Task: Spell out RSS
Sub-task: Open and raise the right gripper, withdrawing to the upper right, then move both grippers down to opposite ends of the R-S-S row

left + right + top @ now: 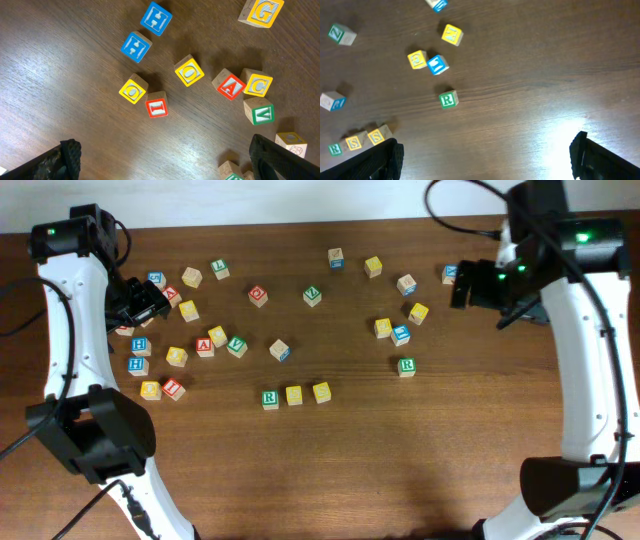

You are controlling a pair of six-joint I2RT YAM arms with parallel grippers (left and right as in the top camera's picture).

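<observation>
Spelling appears complete. The green R cube point(270, 398), the first S cube point(294, 395) and the second S cube point(321, 391) stand in a row, with clear gaps between them, toward the near edge of the bench point(420, 470), about midway between its left and right edges. The row slants slightly.

Gripper state:
- The left gripper point(150, 302) hangs over crowded cubes near the far left corner, fingers spread and empty.
- The right gripper point(462, 285) hangs near the far right corner, fingers likewise spread and empty.

Probable faults from here:
- A low arm pass over the row would knock the cubes apart.
- An attempt to straighten one cube could shift its neighbour, since the gaps are only about half a cube wide.
- The spare R cube point(406, 366), well apart toward the right edge, could be mistaken for the task cube and added as a duplicate.
- A low sweep by the left gripper could scatter cubes toward the row.
</observation>
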